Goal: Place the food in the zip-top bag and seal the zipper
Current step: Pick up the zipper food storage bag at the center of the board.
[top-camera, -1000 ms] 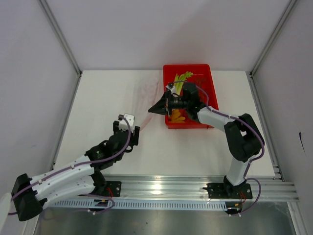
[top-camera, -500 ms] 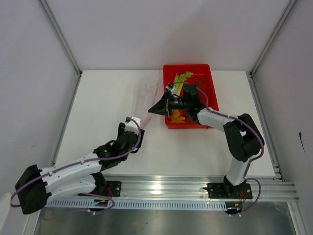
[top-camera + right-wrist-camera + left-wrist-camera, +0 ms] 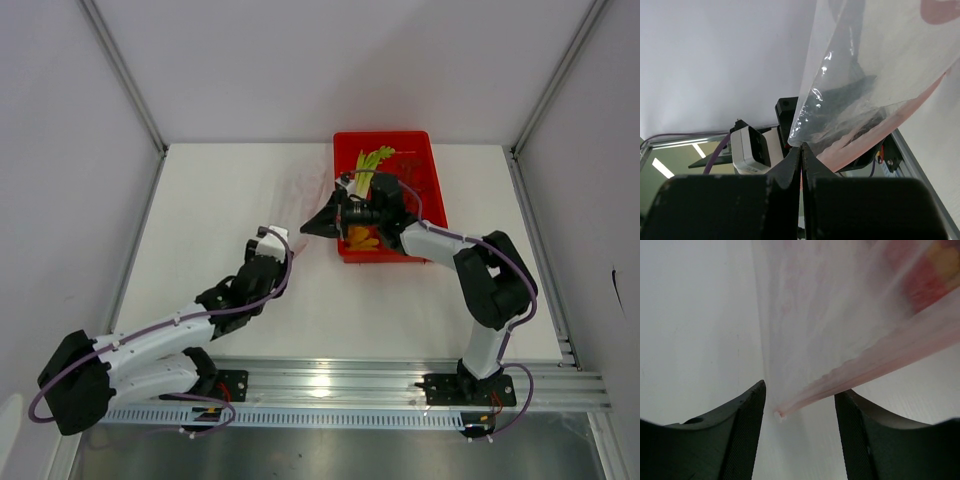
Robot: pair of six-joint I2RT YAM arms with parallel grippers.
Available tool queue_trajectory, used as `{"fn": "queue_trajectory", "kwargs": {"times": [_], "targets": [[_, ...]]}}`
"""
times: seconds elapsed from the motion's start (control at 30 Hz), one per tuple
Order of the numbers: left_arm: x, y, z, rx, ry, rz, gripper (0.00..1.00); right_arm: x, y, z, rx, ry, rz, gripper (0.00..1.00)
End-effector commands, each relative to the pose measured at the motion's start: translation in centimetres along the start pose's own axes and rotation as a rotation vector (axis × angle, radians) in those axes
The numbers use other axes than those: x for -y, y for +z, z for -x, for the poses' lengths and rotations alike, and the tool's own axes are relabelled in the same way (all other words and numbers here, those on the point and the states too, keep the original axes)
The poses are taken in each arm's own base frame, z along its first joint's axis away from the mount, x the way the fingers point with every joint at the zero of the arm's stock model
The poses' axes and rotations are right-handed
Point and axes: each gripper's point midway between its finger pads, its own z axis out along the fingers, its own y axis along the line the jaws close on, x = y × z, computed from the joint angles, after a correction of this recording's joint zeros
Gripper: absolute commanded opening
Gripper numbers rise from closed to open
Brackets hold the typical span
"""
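Observation:
The clear zip-top bag point(image 3: 300, 192) with pale pink dots hangs between the table and my right gripper point(image 3: 309, 227), which is shut on one edge of it point(image 3: 801, 146). The pinkish zipper point(image 3: 870, 362) runs down to its end between my left gripper's open fingers point(image 3: 800, 390), without touching them. My left gripper point(image 3: 285, 241) sits at the bag's near corner. The green-and-white stalk point(image 3: 372, 160) and the yellow-orange pieces point(image 3: 362, 238) lie in the red tray point(image 3: 432, 190). I cannot make out the lobster.
The red tray stands at the back right of the white table point(image 3: 210, 210), with my right arm point(image 3: 440, 238) reaching over its near end. Metal frame posts point(image 3: 125, 75) and grey walls close in the sides.
My left gripper has moved forward and right up to the bag's near corner. My right gripper has shifted slightly left, still holding the bag.

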Motion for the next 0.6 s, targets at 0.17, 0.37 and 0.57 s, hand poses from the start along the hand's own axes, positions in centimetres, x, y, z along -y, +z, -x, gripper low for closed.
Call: {"fn": "queue_trajectory", "kwargs": {"times": [0.17,0.37,0.57], "targets": [[4.2,-0.4,4.3,0.106,-0.028,-0.233,0.57,-0.7,0.4,-0.3,-0.024,-0.036,0.025,0.0],[3.5,0.0,4.3,0.058,-0.054,-0.196,0.04,-0.8,0.6,-0.1,-0.029,-0.055,0.022,0.0],[2.4,-0.6,4.4,0.012,-0.07,-0.159,0.01,0.2,0.0,0.4,-0.005,-0.091,-0.047,0.0]]}}
